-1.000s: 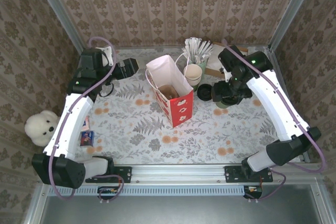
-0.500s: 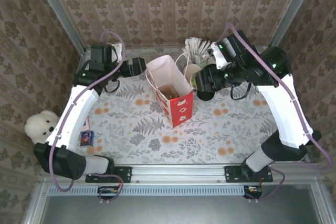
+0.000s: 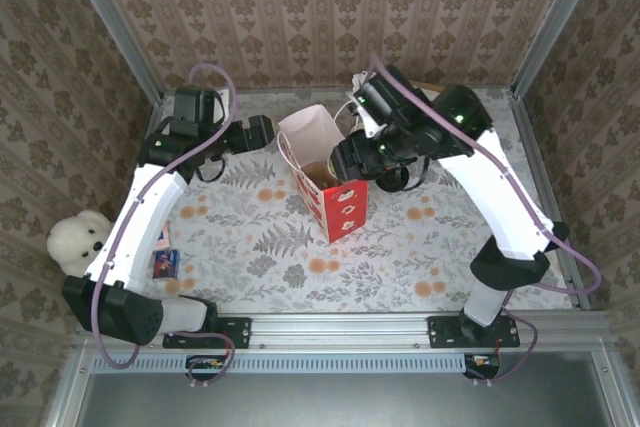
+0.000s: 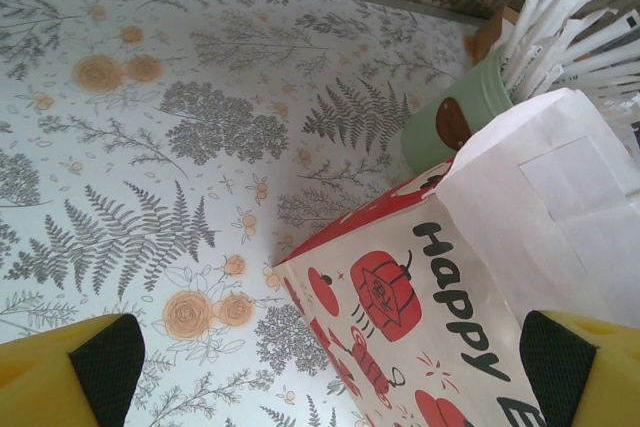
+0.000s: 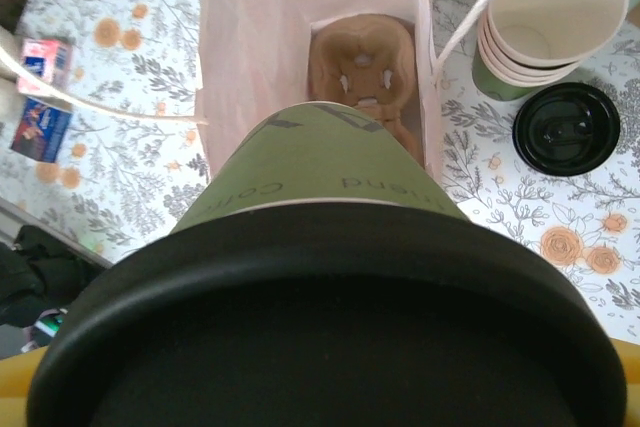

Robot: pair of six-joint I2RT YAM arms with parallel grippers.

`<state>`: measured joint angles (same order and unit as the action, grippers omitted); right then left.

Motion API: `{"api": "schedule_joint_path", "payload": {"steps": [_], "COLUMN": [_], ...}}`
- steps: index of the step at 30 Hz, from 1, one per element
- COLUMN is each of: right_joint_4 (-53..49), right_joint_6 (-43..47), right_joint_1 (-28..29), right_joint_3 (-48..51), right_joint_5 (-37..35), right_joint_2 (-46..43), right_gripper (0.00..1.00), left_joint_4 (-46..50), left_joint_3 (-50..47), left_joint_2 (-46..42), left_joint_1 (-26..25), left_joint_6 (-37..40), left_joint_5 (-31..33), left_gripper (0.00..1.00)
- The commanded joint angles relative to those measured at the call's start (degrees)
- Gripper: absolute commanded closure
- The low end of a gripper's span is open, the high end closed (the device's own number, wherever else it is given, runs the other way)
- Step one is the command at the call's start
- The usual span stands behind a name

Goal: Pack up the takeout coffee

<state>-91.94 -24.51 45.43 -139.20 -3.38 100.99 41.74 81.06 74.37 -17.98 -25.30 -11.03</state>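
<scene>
**— What is hard to make out?**
— From above, my right gripper covers nearly all of the coffee cup. On the right wrist camera the coffee cup and its black lid crowd the lower frame. My own fingers show there as yellow slivers at the bottom corners, and the cup's base is hidden behind its body. Something brown lies at the bottom of the paper bag; I cannot tell what it is.

**— And your jaws?**
— My right jaws are spread wide but clamped on the coffee cup, which I hold over the bag's open mouth. I cannot tell how deep its base reaches. A stack of cups and a loose lid sit on the table right of the bag. My left gripper hangs just left of the bag with its jaws fully spread, gripping nothing. The bag's lettering is cut off at that camera's edge.
</scene>
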Motion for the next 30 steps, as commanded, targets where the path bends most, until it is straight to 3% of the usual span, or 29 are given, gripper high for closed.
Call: {"api": "schedule_joint_path", "payload": {"steps": [1,6,16,19,28,30], "right_joint_4": [-1.19,-3.08,1.02,1.12,3.00,2.51], "right_joint_6": [-2.76,-2.72,-1.66,-1.48,-1.26,-1.13], "right_joint_1": [1.06,2.65,2.48,2.26,1.88,1.55], "right_joint_3": [-2.39,-6.58,-8.62,-9.47,-10.14,-10.12], "right_joint_5": [-4.40,-5.89,-4.13,-4.78,-4.28,-4.48], "right_joint_2": [3.06,8.14,14.21,16.10,19.63,19.90], "right_gripper": [0.25,0.25,0.25,0.26,0.26,0.26], "left_joint_4": [2.95,3.87,-5.26,-5.60,0.70,0.89], "left_joint_3": [2.17,1.40,-3.82,-4.09,-1.93,-2.37], "left_joint_2": [-3.54,-7.57,-14.16,-13.62,-10.06,-10.05], "left_joint_1": [-0.82,-1.27,-4.80,-7.66,-10.59,-10.59], "left_joint_6": [-2.58,-3.50,-15.82,-16.09,-12.12,-11.97], "left_joint_5": [0.65,2.10,-5.17,-5.59,-5.07,-4.78], "left_gripper": [0.00,0.00,0.00,0.01,0.27,0.39]}}
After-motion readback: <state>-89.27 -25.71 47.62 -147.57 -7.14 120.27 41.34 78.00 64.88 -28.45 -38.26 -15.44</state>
